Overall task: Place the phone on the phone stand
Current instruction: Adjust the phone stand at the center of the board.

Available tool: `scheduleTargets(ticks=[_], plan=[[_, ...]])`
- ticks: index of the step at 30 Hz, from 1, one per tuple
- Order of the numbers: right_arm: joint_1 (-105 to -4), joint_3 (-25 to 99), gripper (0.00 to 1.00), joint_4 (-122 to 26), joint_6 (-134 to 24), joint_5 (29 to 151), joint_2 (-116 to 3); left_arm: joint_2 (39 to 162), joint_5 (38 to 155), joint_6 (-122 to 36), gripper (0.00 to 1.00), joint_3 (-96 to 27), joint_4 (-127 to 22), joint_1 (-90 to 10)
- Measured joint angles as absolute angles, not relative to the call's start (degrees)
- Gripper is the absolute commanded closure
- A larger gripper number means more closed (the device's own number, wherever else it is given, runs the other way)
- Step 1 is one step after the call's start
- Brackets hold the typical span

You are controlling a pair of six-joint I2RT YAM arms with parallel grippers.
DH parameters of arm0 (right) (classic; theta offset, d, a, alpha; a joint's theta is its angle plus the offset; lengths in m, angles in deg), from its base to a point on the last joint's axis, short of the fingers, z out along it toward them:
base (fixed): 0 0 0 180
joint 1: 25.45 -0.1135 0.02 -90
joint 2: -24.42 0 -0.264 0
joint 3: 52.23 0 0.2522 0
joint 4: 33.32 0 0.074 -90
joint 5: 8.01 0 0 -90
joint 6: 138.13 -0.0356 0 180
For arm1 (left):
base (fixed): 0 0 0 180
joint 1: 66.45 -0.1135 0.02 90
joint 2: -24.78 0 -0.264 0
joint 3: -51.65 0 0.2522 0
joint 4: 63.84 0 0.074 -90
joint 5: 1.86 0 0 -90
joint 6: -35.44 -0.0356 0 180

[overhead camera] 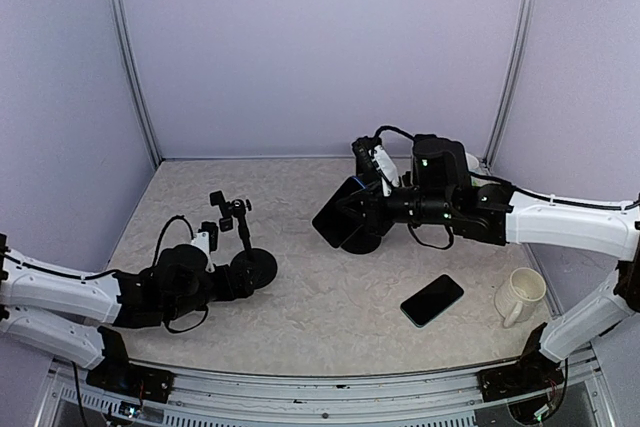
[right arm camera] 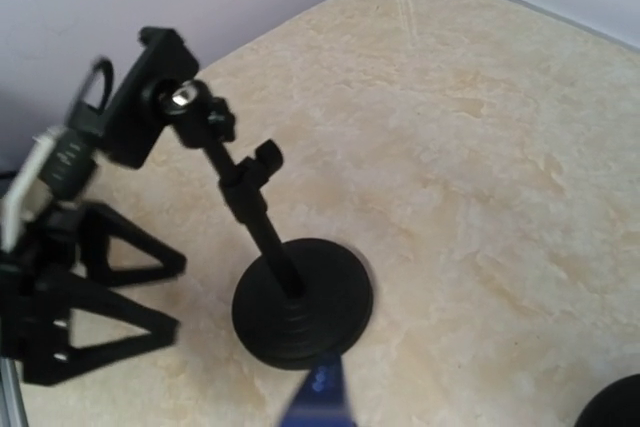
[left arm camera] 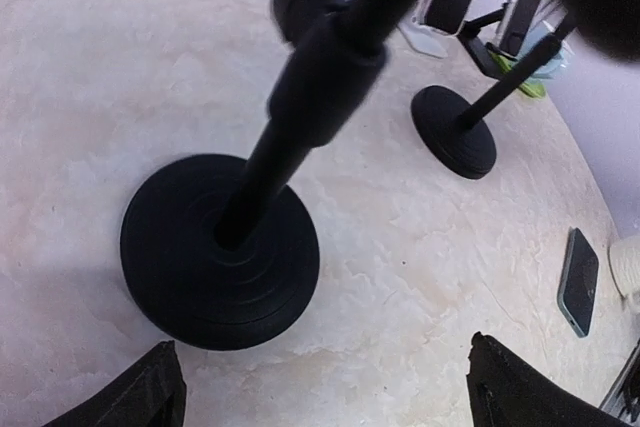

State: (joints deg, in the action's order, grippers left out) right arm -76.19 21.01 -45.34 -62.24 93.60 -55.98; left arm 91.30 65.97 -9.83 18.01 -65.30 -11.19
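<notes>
Phone [overhead camera: 432, 299]: glossy black slab, flat, long axis diagonal near-left to far-right. Phone stand [overhead camera: 252, 267]: matte round base, thin pole. Left gripper [left arm camera: 320, 387] released, right gripper [overhead camera: 368, 209] clenched.

Phone [overhead camera: 432, 300]: dark slab, lying flat, right of centre. Phone stand [overhead camera: 254, 265]: black, round base, upright, well apart to the left.

Two arms are wearing white shells between black joints. The left arm [overhead camera: 60, 292] is trailing a thin black cable [overhead camera: 163, 235] by its wrist, and the left gripper [left arm camera: 325, 387] is showing black, wedge-shaped fingers [left arm camera: 150, 392]. The right arm [overhead camera: 575, 222] is glowing with small green lights [overhead camera: 424, 160].
</notes>
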Motion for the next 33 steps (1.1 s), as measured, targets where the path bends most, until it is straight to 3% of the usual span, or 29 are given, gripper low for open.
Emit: scheduleTargets(ticks=[13, 18, 33], plan=[[-76.23, 20.60, 1.00, -47.77, -59.84, 95.13, -54.87, 62.67, 52.79, -33.46, 0.03, 27.86, -63.84, -7.91], [-76.23, 20.25, 1.00, -47.99, -59.77, 95.57, -54.84, 56.46, 54.27, -39.82, 0.15, 28.65, -65.39, -7.93], [-76.23, 20.10, 1.00, -48.12, -59.79, 97.47, -54.74, 72.09, 59.43, -50.81, 0.29, 21.44, -70.27, -11.52]])
